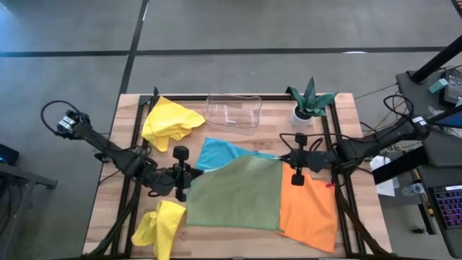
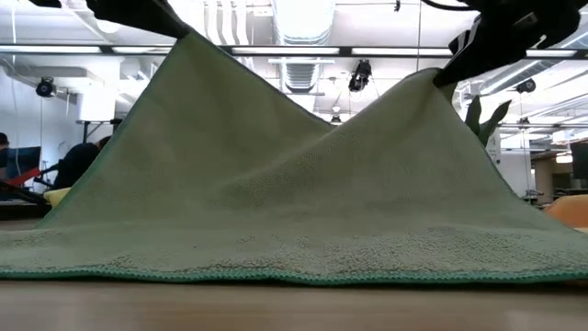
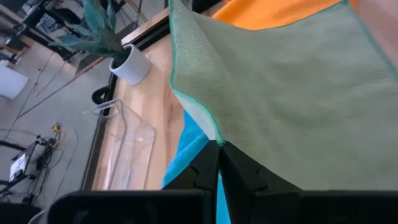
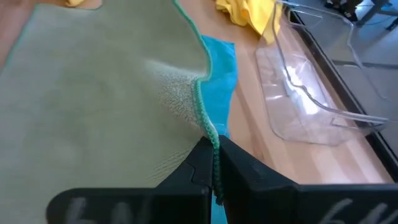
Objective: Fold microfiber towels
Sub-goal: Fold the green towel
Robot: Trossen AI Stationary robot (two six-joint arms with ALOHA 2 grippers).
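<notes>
The sage green towel [image 1: 234,191] is raised by its two far corners like a tent, and its near edge [image 2: 294,271] lies on the table. My left gripper [image 1: 189,173] is shut on the far left corner. My right gripper [image 1: 285,160] is shut on the far right corner. The towel sags between them [image 2: 335,124]. A turquoise towel [image 1: 216,153] lies flat partly under the green one, and an orange towel [image 1: 310,209] lies flat under its right side. One yellow towel [image 1: 170,121] is crumpled at the far left, another [image 1: 160,225] at the near left. My left gripper pinches the green towel's far left corner [image 3: 214,134] between its two fingers, right at the hemmed edge. The fingers slant downward from the table's left side. The corner is lifted, and the cloth slopes down from it to the table. My right gripper pinches the green towel's far right corner [image 4: 208,134] between its two fingers, on the stitched hem. It comes slanting downward from the table's right side. This corner is lifted as well, with the cloth sloping down to the near edge on the table.
A clear plastic tray [image 1: 233,112] stands at the far middle of the table. A small plant in a white pot [image 1: 310,101] is at the far right. Black rails [image 1: 133,152] run along the left and right sides. Bare wood [image 1: 231,242] shows along the near edge.
</notes>
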